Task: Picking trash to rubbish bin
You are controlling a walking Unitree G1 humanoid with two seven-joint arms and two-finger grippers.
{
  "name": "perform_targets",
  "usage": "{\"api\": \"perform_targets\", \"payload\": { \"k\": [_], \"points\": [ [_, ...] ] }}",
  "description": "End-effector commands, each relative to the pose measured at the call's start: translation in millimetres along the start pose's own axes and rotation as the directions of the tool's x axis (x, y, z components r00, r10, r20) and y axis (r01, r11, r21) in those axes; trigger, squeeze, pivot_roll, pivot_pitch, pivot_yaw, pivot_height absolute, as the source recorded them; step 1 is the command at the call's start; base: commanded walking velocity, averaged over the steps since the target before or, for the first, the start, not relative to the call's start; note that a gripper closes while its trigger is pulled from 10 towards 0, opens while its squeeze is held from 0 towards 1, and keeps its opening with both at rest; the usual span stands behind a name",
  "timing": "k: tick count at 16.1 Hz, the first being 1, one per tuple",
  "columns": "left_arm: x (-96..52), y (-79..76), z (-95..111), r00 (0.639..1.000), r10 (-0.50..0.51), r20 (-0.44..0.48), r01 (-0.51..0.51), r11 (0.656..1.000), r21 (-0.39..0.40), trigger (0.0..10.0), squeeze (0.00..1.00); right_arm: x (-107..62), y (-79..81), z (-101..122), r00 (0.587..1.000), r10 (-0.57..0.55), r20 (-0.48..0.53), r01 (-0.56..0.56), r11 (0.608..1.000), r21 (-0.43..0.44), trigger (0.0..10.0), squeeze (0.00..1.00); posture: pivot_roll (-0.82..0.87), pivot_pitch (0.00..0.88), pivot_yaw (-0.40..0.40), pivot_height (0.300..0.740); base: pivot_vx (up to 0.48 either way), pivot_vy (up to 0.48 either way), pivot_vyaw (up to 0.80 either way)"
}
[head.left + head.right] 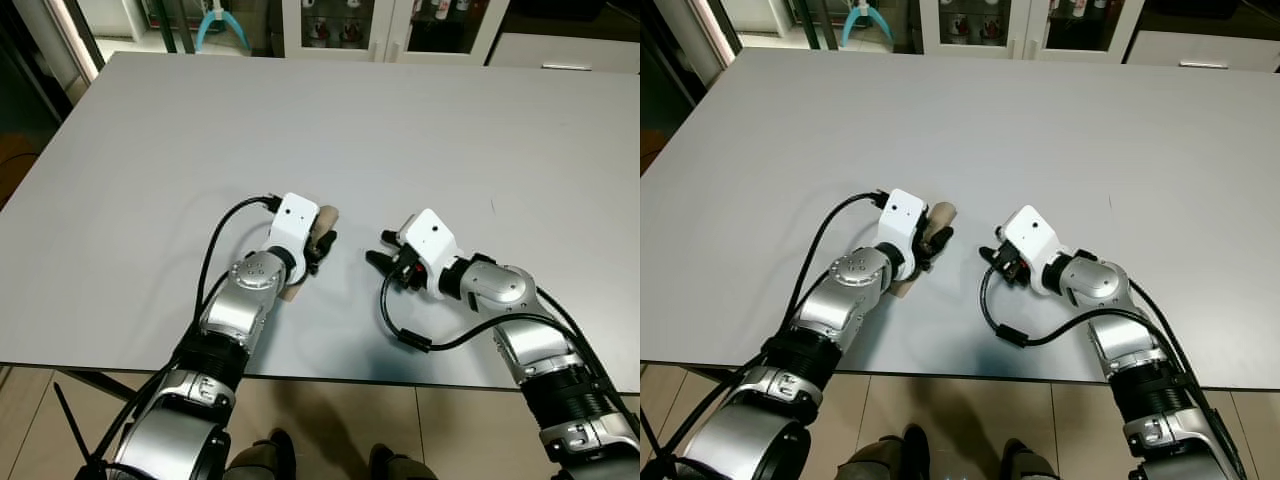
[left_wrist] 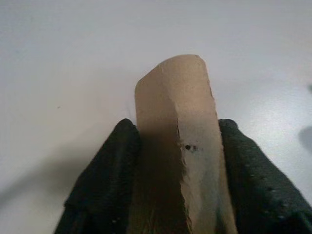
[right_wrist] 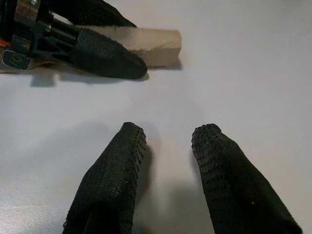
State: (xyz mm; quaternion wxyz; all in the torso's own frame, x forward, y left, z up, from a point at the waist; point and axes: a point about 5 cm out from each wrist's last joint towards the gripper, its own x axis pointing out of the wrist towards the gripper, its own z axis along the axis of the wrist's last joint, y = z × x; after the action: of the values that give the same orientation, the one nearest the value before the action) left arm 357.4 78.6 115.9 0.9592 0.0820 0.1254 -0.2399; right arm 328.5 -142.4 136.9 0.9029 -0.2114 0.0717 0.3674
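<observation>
A flattened brown cardboard tube [image 2: 170,97] lies on the grey table [image 1: 400,130] near its front edge. My left gripper [image 1: 322,243] is shut on it, one black finger pressed against each side, and the tube's end [image 1: 329,213] sticks out past the fingertips. The tube's near end [image 1: 291,291] shows beneath my left wrist. My right gripper [image 1: 379,260] rests low over the table a short way to the right, pointing at the tube. It is open, its fingers [image 3: 112,175] apart over bare tabletop. In the right wrist view, the tube [image 3: 156,41] and a left finger [image 3: 105,56] lie ahead.
The table's front edge [image 1: 330,378] runs just under my elbows, with tiled floor [image 1: 330,420] and my feet below. White glass-door cabinets [image 1: 390,25] stand behind the table's far edge. A teal object [image 1: 220,25] sits at the back left.
</observation>
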Motion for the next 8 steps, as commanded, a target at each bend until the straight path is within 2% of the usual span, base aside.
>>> {"api": "perform_targets", "payload": {
  "k": [1, 5, 8],
  "points": [
    [-8.1, -17.5, -60.5, 0.968, -0.082, -0.236, 0.061, 0.994, -0.093, 0.0, 0.00, -2.8, -0.8, -0.4, 1.000, -0.002, -0.006, 0.002, 1.000, -0.004, 10.0, 0.05, -0.13, 0.194, 0.026, 0.740, 0.000, 0.000, 0.00],
    [-10.2, -17.6, -60.6, 0.971, -0.088, -0.224, 0.066, 0.992, -0.105, 0.0, 0.00, -2.7, -0.4, -0.9, 1.000, 0.000, -0.008, 0.000, 1.000, -0.004, 10.0, 0.04, -0.13, 0.196, 0.025, 0.740, 0.000, 0.000, 0.00],
    [-12.2, -15.1, -52.2, 0.983, -0.062, -0.173, 0.045, 0.994, -0.099, 0.0, 0.00, -2.7, -0.8, -0.8, 1.000, -0.002, -0.008, 0.001, 1.000, -0.005, 10.0, 0.04, -0.13, 0.196, 0.023, 0.740, 0.000, 0.000, 0.00]
  ]
}}
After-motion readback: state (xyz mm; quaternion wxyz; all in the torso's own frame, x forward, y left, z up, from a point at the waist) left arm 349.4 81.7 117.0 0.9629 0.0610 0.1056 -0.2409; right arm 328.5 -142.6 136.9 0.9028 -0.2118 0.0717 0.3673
